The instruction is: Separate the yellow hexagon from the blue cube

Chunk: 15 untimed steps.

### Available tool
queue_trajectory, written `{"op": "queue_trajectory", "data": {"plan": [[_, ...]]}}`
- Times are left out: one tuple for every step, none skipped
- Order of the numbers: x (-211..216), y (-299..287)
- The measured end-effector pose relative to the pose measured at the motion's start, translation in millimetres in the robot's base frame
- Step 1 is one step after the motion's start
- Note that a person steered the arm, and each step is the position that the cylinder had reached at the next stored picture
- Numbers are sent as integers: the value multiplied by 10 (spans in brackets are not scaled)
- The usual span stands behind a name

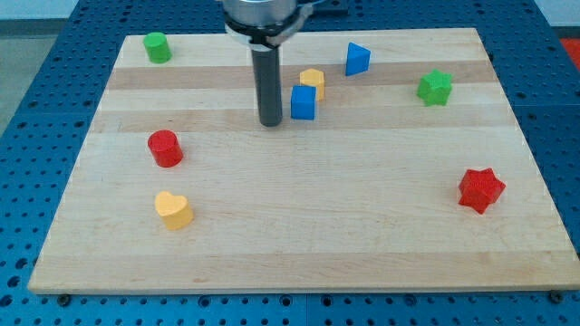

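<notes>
Left of blue cube [304, 102]: my tip [271, 123]; yellow hexagon [313, 82] touching.

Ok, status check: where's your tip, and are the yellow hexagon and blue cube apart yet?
My tip down on the board, just left of the blue cube. Yellow hexagon touching the cube's upper right, not yet separated. Blue wedge sits beyond.

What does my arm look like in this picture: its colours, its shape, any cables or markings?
A silver-grey round housing at the view's top carries a straight dark cylindrical rod. My tip is plain, blunt and matt. No cables or markings show. There are no fingers.
</notes>
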State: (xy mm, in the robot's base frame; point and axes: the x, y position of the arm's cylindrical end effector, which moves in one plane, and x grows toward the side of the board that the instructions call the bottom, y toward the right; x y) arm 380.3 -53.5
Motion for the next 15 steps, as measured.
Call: {"op": "queue_trajectory", "data": {"plan": [[-434, 11], [-727, 93], [-727, 93], [-727, 271], [-727, 534], [-727, 586], [-727, 628], [-709, 628], [-586, 702], [-570, 756], [-570, 920], [-570, 1077], [-570, 1027], [-570, 591], [-570, 292]]}}
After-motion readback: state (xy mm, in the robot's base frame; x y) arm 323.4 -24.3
